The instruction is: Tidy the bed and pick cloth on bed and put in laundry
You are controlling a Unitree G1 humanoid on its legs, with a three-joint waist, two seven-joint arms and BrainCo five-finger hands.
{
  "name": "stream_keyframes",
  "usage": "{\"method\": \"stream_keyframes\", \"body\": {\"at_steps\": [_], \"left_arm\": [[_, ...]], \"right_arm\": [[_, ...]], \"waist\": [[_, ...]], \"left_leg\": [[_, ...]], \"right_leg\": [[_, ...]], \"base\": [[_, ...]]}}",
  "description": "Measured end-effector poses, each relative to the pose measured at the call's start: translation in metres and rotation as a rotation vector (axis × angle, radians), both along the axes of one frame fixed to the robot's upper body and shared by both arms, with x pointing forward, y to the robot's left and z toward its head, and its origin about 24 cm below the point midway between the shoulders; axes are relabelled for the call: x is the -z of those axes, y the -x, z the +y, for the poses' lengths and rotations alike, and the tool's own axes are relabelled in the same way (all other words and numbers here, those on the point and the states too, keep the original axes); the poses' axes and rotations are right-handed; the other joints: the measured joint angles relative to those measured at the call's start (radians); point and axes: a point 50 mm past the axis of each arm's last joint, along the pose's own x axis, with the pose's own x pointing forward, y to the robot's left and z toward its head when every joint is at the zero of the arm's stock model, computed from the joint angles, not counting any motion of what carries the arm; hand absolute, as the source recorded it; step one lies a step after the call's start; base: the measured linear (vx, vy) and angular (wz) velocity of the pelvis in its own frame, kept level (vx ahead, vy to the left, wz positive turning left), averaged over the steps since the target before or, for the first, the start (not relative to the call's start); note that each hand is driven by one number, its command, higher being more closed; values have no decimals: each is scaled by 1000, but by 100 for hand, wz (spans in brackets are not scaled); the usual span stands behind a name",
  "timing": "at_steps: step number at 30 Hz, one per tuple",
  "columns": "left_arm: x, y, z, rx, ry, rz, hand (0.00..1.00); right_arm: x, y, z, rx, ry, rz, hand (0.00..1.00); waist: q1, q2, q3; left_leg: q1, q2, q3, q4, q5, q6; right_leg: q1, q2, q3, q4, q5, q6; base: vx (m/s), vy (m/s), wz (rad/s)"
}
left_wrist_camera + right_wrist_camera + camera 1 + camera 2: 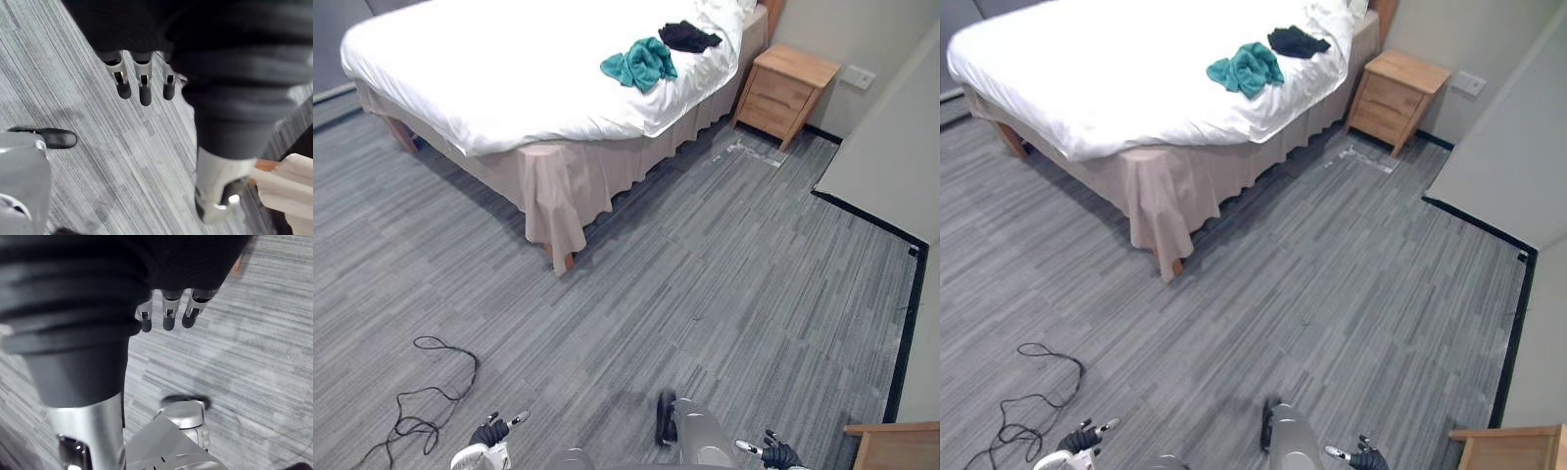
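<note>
Both our left hand (492, 431) and right hand (775, 453) hang empty, fingers relaxed; teal cloth (639, 63) and black cloth (689, 36) lie on the bed (489, 69).

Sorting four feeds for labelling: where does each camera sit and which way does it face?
Left eye view: head, looking down at bed, teal cloth, black cloth; left robot hand and right robot hand at bottom.
Right eye view: head too; shares that scene, slightly offset.
Left wrist view: along the left robot hand, toward floor.
Right wrist view: along the right robot hand, toward floor.
</note>
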Motion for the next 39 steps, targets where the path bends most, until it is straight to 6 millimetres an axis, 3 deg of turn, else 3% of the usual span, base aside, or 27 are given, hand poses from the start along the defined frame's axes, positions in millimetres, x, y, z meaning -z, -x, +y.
{"method": "stream_keyframes", "body": {"at_steps": [2,3,4,5,7,10,11,12,13,14,15,16,18,21,22,24,25,26,28,29,31,32,33,34,36,38,39], "left_arm": [[6,5,-15,-7,41,9,0],[9,8,-21,-2,57,19,0],[13,16,-30,-4,81,37,0],[16,25,-33,12,86,60,0],[19,40,-39,30,86,83,0],[24,60,-49,14,106,113,0],[24,64,-51,10,112,121,0],[24,63,-46,18,98,130,0],[23,63,-42,23,87,134,0],[22,60,-37,34,73,140,0],[21,52,-35,39,68,140,0],[21,40,-37,43,76,129,0],[20,26,-39,83,74,129,0],[16,21,-33,93,48,105,0],[12,15,-24,99,19,77,0],[5,12,-7,97,-22,51,0],[2,20,6,67,-47,59,0],[-2,31,21,36,-78,71,0],[2,37,11,-5,-34,80,0],[8,38,-8,-1,19,79,0],[14,33,-31,2,85,63,0],[16,32,-40,-3,94,55,0],[16,31,-43,21,94,55,0],[16,29,-45,47,97,48,0],[12,15,-50,102,97,-6,0],[10,7,-52,129,97,-38,0],[9,3,-56,141,100,-51,0]], "right_arm": [[-3,-8,-1,-10,0,-23,0],[-3,-9,0,-27,0,-16,0],[-1,-14,3,-67,0,-3,0],[2,-12,6,-109,-3,30,0],[1,-18,7,-120,-8,13,0],[-5,-30,3,-135,10,-38,0],[-7,-33,-1,-143,22,-49,0],[-11,-39,-6,-147,40,-62,0],[-10,-38,-6,-145,42,-58,0],[-9,-37,-5,-142,40,-49,0],[-9,-37,-6,-152,47,-45,0],[-10,-42,-8,-174,66,-42,0],[-9,-47,-4,-162,62,-37,0],[-3,-33,1,-162,55,-6,0],[-3,-36,5,-174,54,-17,0],[-2,-38,14,-146,39,-45,0],[1,-36,23,-130,14,-49,0],[5,-28,36,-128,-19,-33,0],[5,-27,34,-117,-19,-16,0],[1,-30,28,-108,-7,-28,0],[-2,-34,21,-66,-5,-44,0],[-2,-30,17,-49,-1,-39,0],[-1,-23,13,-14,-3,-27,0],[-1,-21,9,-2,2,-21,0],[-3,-27,5,-12,7,-35,0],[-2,-30,8,-18,-5,-39,0],[-2,-30,9,-22,-11,-35,0]], "waist": [[1,13,-6],[1,12,1],[3,17,8],[9,-12,21],[48,-18,26],[70,-8,24],[68,3,14],[52,11,5],[46,2,-4],[40,-26,-21],[38,-55,-35],[42,-64,-33],[20,-65,-21],[13,-46,-13],[19,-51,-15],[37,-72,-13],[43,-96,-11],[46,-149,-26],[53,-85,-32],[51,-49,-39],[42,-38,-25],[32,-29,-17],[30,-21,-15],[26,-14,-19],[25,-13,-19],[30,-33,-27],[31,-27,-35]], "left_leg": [[-144,74,-31,301,155,39],[-209,95,-53,451,199,37],[-318,52,-116,658,153,-9],[-375,-33,-117,704,108,-37],[-428,-130,-28,608,69,-28],[-447,-188,205,267,97,2],[-450,-190,308,152,163,52],[-453,-166,507,127,210,236],[-447,-173,537,126,173,270],[-439,-198,545,122,122,262],[-428,-226,537,108,115,237],[-414,-251,496,70,112,238],[-328,-262,378,13,135,186],[-233,-212,228,-34,142,120],[-239,-187,177,-48,147,85],[-244,-137,113,-40,138,6],[-243,-116,88,4,104,-46],[-238,-106,69,64,56,-94],[-251,2,82,146,19,-142],[-237,48,110,132,33,-139],[-266,79,183,219,105,-30],[-277,109,233,291,127,-11],[-273,88,258,313,99,-58],[-262,47,258,266,89,-73],[-233,-97,242,9,102,-50],[-204,-143,176,-89,139,-20],[-197,-150,166,-107,155,-37]], "right_leg": [[55,44,-21,-11,-62,-37],[104,70,-30,-45,-76,-46],[209,104,-33,-123,-87,-65],[298,107,-32,-179,-94,-79],[397,115,-30,-245,-98,-70],[482,129,-29,-277,-131,-76],[490,137,-39,-271,-162,-79],[530,151,-84,-252,-241,-64],[542,148,-102,-242,-268,-52],[544,129,-127,-208,-299,-24],[517,95,-146,-104,-320,21],[408,53,-137,142,-273,89],[306,0,-103,353,-290,84],[276,-20,-29,113,-284,84],[239,-19,51,-48,-225,111],[200,-30,193,-319,-35,131],[199,-43,221,-350,71,141],[199,-75,218,-308,143,136],[184,-7,169,-207,71,112],[166,22,142,-162,10,89],[186,15,113,-140,-25,66],[234,15,84,-159,-20,40],[286,13,65,-184,-28,27],[312,9,54,-205,-30,23],[339,4,49,-245,-29,23],[348,3,61,-275,-24,25],[348,8,68,-284,-22,29]], "base": [[430,-386,-2],[498,-344,25],[712,-414,31],[614,-315,23],[465,-217,-21],[422,-142,-20],[560,-119,39],[464,-86,62],[504,-57,89],[332,-52,77],[553,-103,75],[532,-103,95],[635,-162,147],[521,-306,155],[405,-406,126],[461,-535,97],[460,-626,57],[390,-559,47],[332,-481,31],[345,-433,37],[280,-342,38],[211,-257,47],[296,-240,50],[261,-137,38],[235,-89,15],[146,-52,-4],[180,-30,-10]]}}
